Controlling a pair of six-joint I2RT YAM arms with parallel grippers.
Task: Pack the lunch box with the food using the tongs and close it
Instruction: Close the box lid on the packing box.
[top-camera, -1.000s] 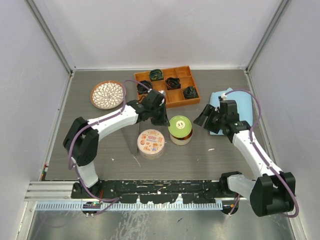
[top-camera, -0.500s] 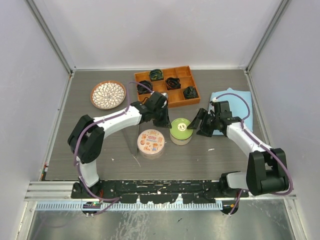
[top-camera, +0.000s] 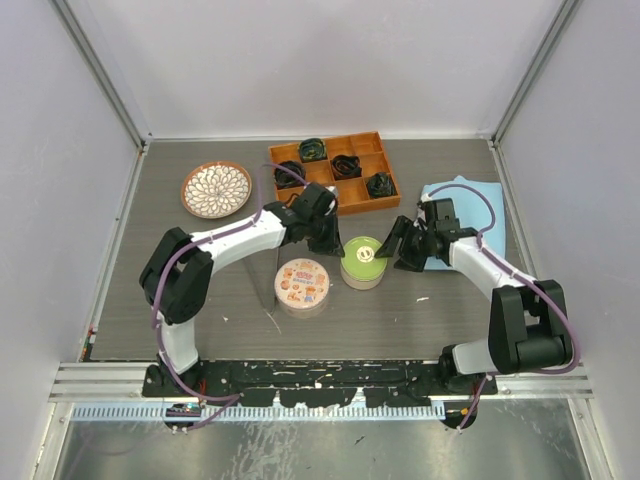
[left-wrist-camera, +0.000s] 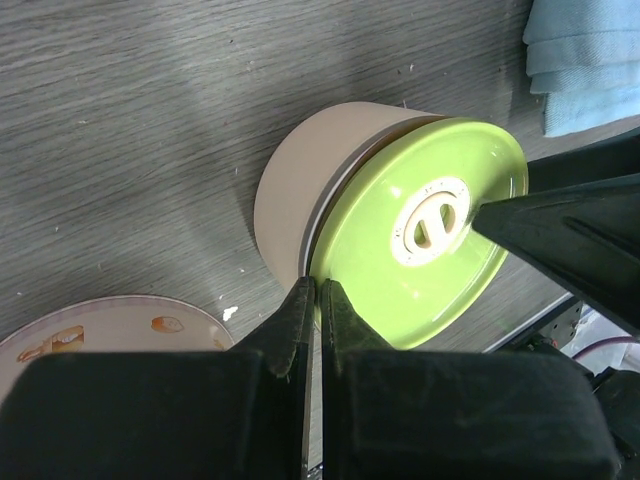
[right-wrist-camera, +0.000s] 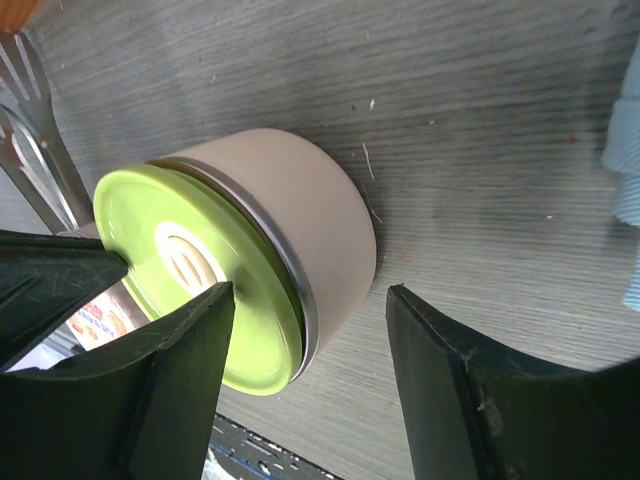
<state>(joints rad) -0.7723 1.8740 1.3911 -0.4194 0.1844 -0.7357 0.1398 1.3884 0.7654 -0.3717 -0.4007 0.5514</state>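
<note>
The lunch box (top-camera: 362, 274) is a beige round tin (right-wrist-camera: 300, 220) with a green lid (left-wrist-camera: 420, 240) lying on top, slightly askew. My left gripper (top-camera: 330, 243) is shut, and its fingertips (left-wrist-camera: 305, 300) touch the lid's near rim. From the right, my right gripper (top-camera: 395, 250) stands open. One of its fingers (right-wrist-camera: 190, 320) rests on the lid's face and the other stands clear of the tin's wall. The silver tongs (top-camera: 266, 285) lie left of the tins, and their toothed ends (right-wrist-camera: 35, 150) show in the right wrist view. The food is out of view.
A second tin with a picture lid (top-camera: 301, 282) sits just left of the lunch box. At the back stand a wooden divided tray (top-camera: 300, 147) holding dark coils and a patterned plate (top-camera: 215, 188). A folded blue cloth (top-camera: 480, 205) lies at the right.
My right arm has swung left and down to the lunch box. The green lid, tilted before with the tin's inside showing, now lies nearly flat over it. The left gripper has barely moved.
</note>
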